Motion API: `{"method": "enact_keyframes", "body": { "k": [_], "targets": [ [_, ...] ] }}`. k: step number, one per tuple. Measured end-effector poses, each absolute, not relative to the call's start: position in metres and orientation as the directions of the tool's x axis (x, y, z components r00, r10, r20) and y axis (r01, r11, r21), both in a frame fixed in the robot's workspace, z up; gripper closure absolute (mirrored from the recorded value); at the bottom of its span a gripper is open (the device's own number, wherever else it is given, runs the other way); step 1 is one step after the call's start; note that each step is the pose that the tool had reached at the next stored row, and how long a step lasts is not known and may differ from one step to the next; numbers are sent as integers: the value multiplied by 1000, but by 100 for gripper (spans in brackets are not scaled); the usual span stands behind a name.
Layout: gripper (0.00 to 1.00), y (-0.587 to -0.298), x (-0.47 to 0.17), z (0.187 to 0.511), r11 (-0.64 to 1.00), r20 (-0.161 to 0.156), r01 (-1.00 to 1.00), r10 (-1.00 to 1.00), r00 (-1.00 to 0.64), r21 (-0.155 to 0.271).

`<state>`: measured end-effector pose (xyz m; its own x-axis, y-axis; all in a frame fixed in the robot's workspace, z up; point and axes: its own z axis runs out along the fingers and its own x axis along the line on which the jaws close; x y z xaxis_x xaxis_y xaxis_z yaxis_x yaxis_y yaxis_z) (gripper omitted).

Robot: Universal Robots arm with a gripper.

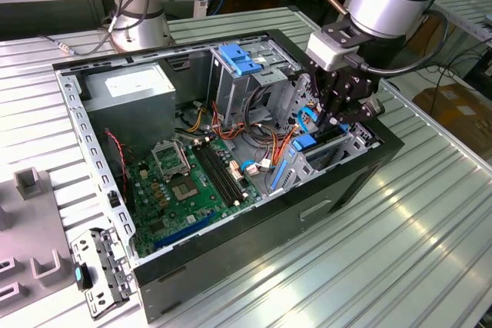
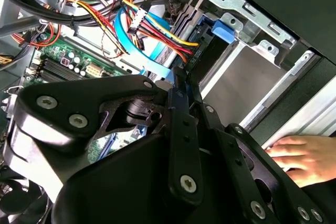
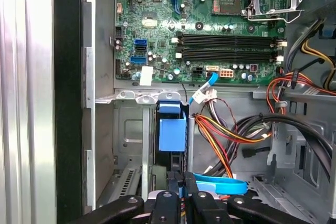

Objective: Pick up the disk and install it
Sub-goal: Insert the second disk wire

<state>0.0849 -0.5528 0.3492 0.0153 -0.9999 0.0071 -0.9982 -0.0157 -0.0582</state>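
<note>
the gripper (image 1: 336, 117) is lowered into the open computer case (image 1: 100, 159), over the drive bay at its front corner. in the first wrist view the fingers (image 3: 174, 203) are seen drawn close together on a thin dark edge directly beneath them, which is judged to be the disk (image 3: 172, 132) standing on edge in the bay, its blue plastic frame showing just ahead of the fingertips. so the disk is taken to be held, already partly down in its slot.

the drive is judged stiff and fairly heavy for its bulk, with smooth metal faces that could slip (and with delicate insides that would not bear a knock). it is best gripped across its thin flat faces near the middle of the upper edge, clear of the blue frame.

beside the gripper lie bundled cables (image 3: 231, 129). a person's hand (image 2: 299, 156) rests just outside the case wall.
</note>
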Motion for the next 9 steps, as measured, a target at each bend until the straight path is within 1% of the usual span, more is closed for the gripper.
{"method": "enact_keyframes", "body": {
  "k": [9],
  "targets": [
    [84, -553, 88, 344, 0, 6, -998, -1000, 0, -58]
  ]
}}
